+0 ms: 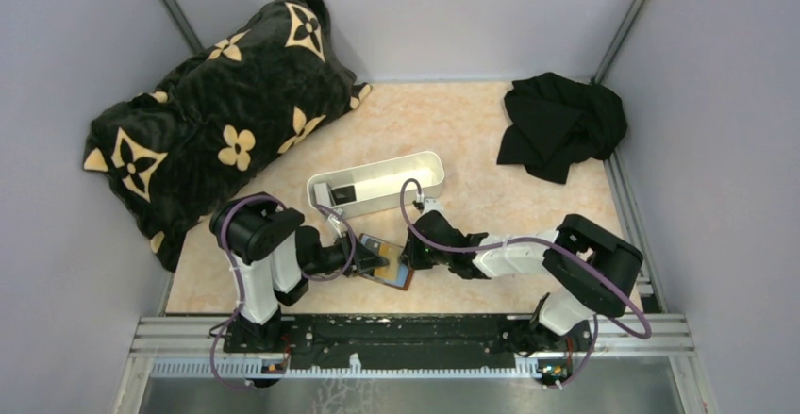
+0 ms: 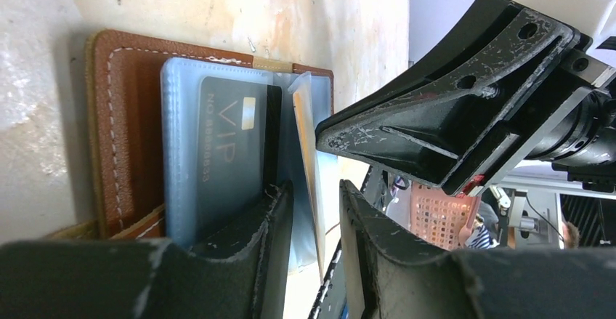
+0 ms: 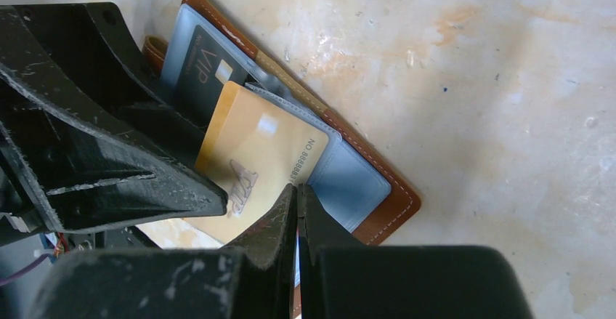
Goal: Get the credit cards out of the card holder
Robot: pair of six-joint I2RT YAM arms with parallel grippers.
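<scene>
The card holder (image 1: pixel 385 265) lies open on the table between my two grippers, brown leather (image 2: pixel 123 130) outside and blue sleeves inside. A dark VIP credit card (image 2: pixel 229 152) sits in the left sleeve. A gold credit card (image 3: pixel 254 148) sticks partway out of a raised sleeve. In the left wrist view that gold card (image 2: pixel 309 144) is edge-on between the jaws of my left gripper (image 2: pixel 316 187), which stands open with a gap on each side. My right gripper (image 3: pixel 297 188) is shut, pinching the blue sleeve's edge beside the gold card.
A long white tray (image 1: pixel 377 183) with a small dark thing inside stands just behind the card holder. A black flowered cushion (image 1: pixel 217 122) fills the back left. A black cloth (image 1: pixel 561 122) lies at the back right. Grey walls enclose the table.
</scene>
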